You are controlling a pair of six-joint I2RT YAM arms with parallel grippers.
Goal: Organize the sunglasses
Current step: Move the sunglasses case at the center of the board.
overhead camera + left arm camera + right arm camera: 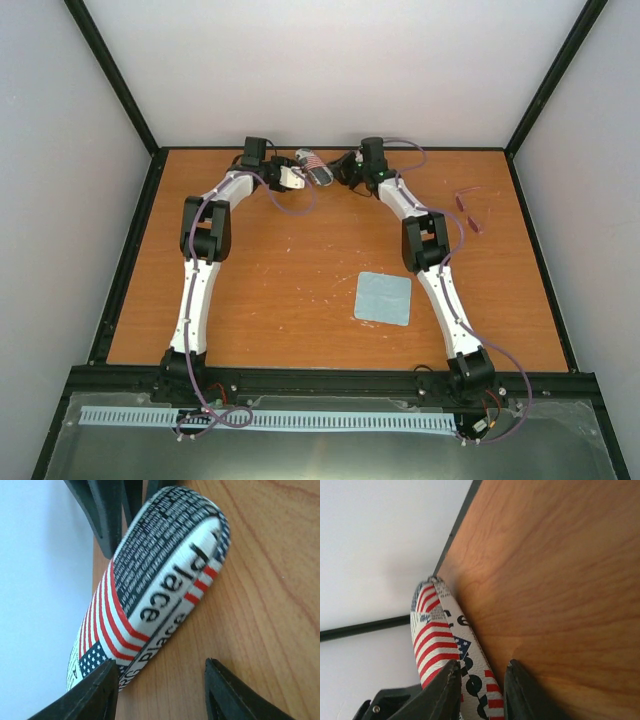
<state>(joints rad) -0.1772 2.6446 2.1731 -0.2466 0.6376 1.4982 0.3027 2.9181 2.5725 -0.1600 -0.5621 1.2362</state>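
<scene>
A sunglasses case (313, 167) printed with flag stripes and newsprint lies at the far edge of the table between my two grippers. My right gripper (346, 170) is part open at one end of the case (440, 635) in the right wrist view (482, 667). My left gripper (290, 176) is open at the case's other end (160, 575); in the left wrist view (160, 680) its left finger touches the case and the gap lies over bare wood. Red sunglasses (470, 210) lie folded open at the far right, away from both grippers.
A light blue cloth (383, 298) lies flat on the wooden table (290, 290) right of centre, near the right arm. A black frame and white walls border the table; the case sits close to the back wall.
</scene>
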